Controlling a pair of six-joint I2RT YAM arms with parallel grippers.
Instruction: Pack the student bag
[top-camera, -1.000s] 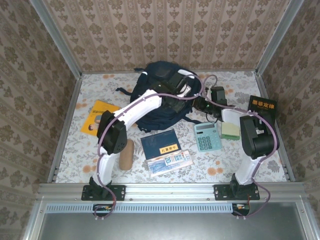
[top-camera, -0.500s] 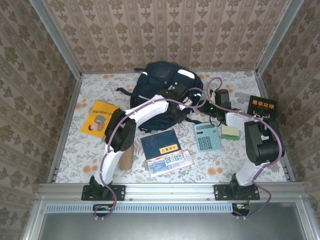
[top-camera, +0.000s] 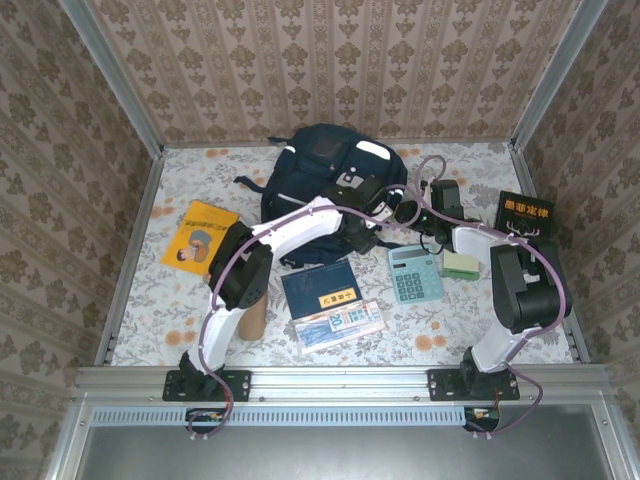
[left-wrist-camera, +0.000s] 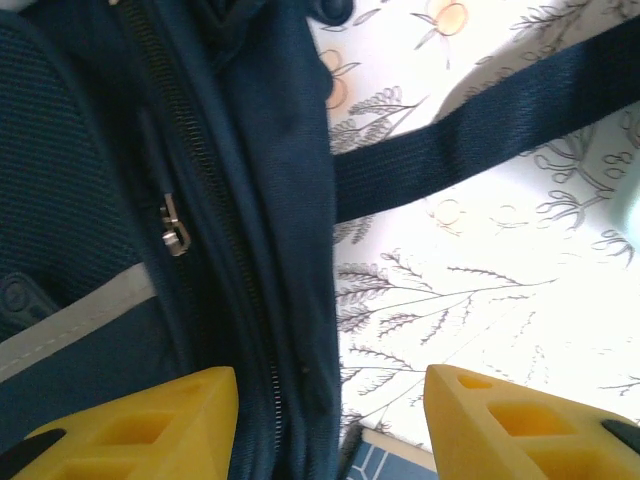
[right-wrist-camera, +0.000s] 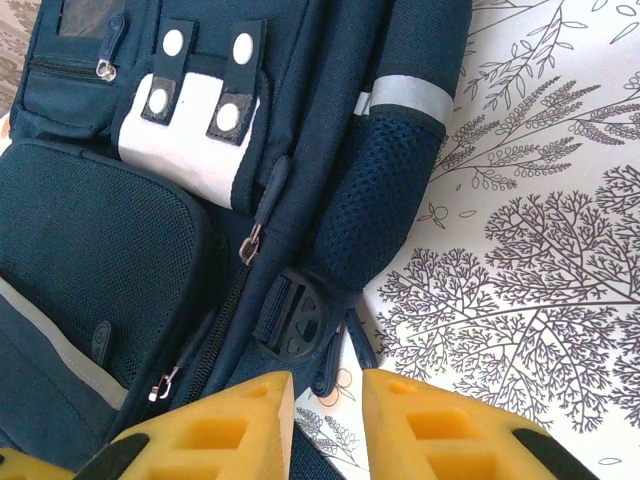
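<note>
Student bag: I see the student bag (top-camera: 322, 160) lying at the far middle of the table, a rounded backpack of dark navy woven fabric.
Bag details: a white patch (right-wrist-camera: 195, 135) carries two dark tabs with round white studs. Beside it is a mesh side pocket (right-wrist-camera: 375, 200) under a pale grey band, with a black plastic buckle (right-wrist-camera: 295, 325) below.
Left gripper: the left gripper (left-wrist-camera: 328, 400) has blocky yellow fingers set wide apart, with nothing clamped. The bag's zipped edge and the cloth lie in the gap, and a small metal zip pull (left-wrist-camera: 175, 237) hangs just beyond.
Right gripper: on the right gripper (right-wrist-camera: 328, 388) I see only a narrow slot between the yellow fingers. A dark strap runs down into it, and I cannot tell whether it is pinched.
Strap: a flat navy webbing strap (left-wrist-camera: 480, 125) lies across the cloth.
Table: the tablecloth (top-camera: 470, 165) is white with a printed floral pattern.
Near items: a teal calculator (top-camera: 414, 273), a pale green pad (top-camera: 461, 262), a black book (top-camera: 525, 212), a blue notebook (top-camera: 320, 288), a yellow booklet (top-camera: 200, 235) and a brown cylinder (top-camera: 252, 312).
</note>
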